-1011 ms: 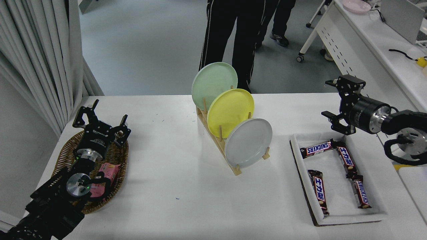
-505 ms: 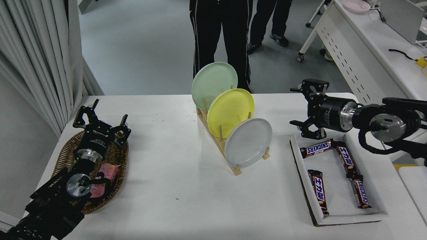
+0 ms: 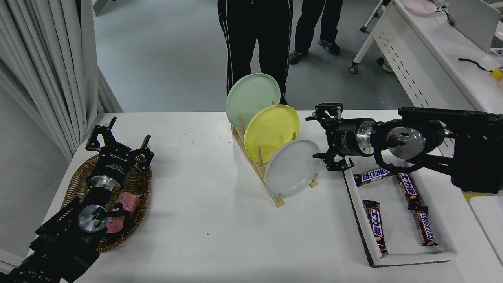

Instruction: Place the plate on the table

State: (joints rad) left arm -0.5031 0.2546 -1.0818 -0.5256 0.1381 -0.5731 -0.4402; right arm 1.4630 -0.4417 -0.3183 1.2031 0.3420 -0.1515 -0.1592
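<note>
The light grey plate (image 3: 292,168) stands upright in the front slot of a wooden rack (image 3: 257,165) on the white table (image 3: 220,236). A yellow plate (image 3: 271,133) and a pale green plate (image 3: 252,98) stand behind it in the same rack. My right gripper (image 3: 319,135) is open and empty, just right of the grey plate's upper rim, pointing left, apart from it. My left gripper (image 3: 118,139) is open and parked at the lower left, over a wicker basket.
A wicker basket (image 3: 106,204) with a pink packet sits at the left. A white tray (image 3: 397,212) with several chocolate bars lies at the right, under my right arm. People's legs (image 3: 255,39) stand at the far side. A white desk (image 3: 436,51) stands at the back right.
My right arm has swung left from over the tray's far corner to right beside the grey plate. The person at the far side has shifted left. The plates have not moved.
</note>
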